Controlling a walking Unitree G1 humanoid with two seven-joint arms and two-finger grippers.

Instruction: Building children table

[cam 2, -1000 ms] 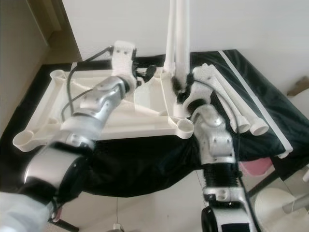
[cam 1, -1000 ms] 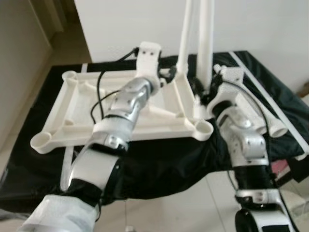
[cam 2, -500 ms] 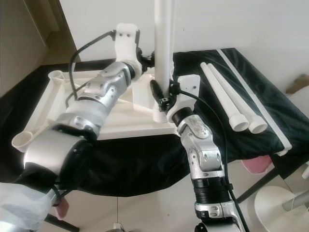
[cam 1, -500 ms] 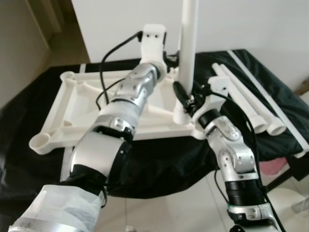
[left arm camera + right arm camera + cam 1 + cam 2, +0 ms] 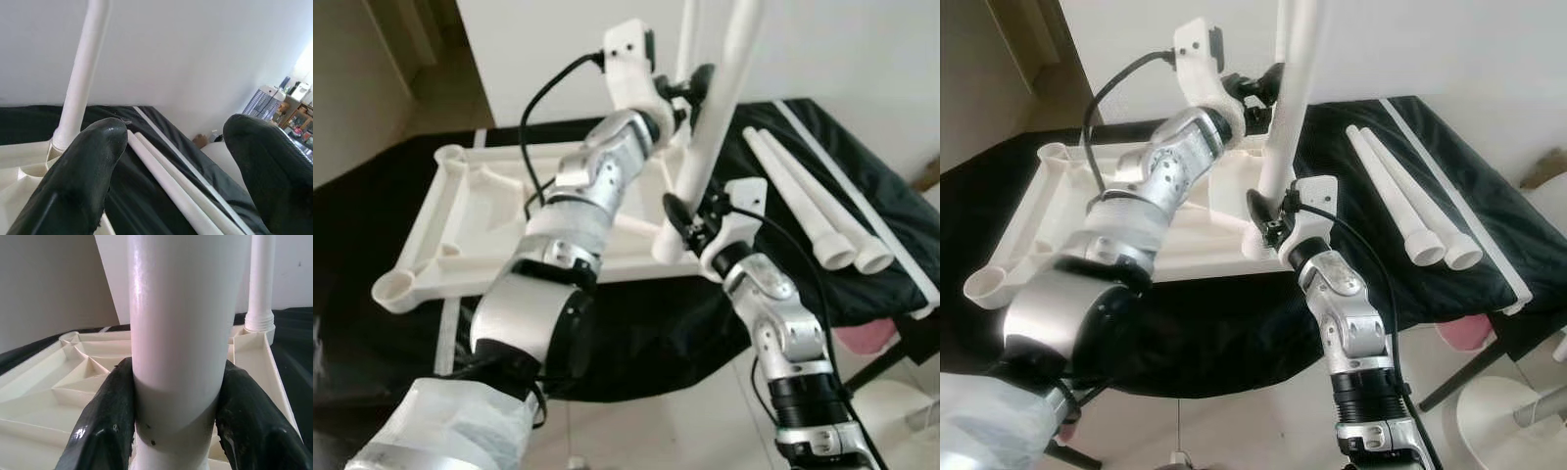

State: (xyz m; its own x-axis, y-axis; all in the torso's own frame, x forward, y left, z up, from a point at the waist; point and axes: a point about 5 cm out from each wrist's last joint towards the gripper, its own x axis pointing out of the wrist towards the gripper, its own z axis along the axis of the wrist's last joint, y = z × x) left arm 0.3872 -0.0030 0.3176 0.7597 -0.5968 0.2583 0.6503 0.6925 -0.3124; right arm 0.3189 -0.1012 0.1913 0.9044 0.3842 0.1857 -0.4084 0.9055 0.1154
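Upturned white tabletop (image 5: 489, 211) flat on black-draped surface (image 5: 636, 333), ribs and corner sockets facing up. Right gripper (image 5: 1268, 213) clamped around lower end of a white leg (image 5: 705, 147), black fingers (image 5: 105, 426) pressed tight against both sides of the tube per right wrist view. Leg tilted, top leaning toward robot's right, bottom end (image 5: 668, 247) at near right edge of tabletop; cannot tell whether seated in a corner socket or just above it. Left gripper (image 5: 690, 83) raised higher up beside same leg, fingers wide apart and holding nothing; left wrist view shows both fingertips (image 5: 93, 147) spread with open space between. Contact between left fingers and leg: cannot tell. Second white leg (image 5: 80, 83) standing upright in far corner socket of tabletop, also seen behind the held leg (image 5: 261, 284) in right wrist view. Two spare legs (image 5: 813, 211) lying side by side on the black cover to the right of tabletop, touching each other, flared ends toward robot. Long thin white strip (image 5: 862, 196) on cover just beyond them, roughly parallel. White wall (image 5: 558, 49) behind.
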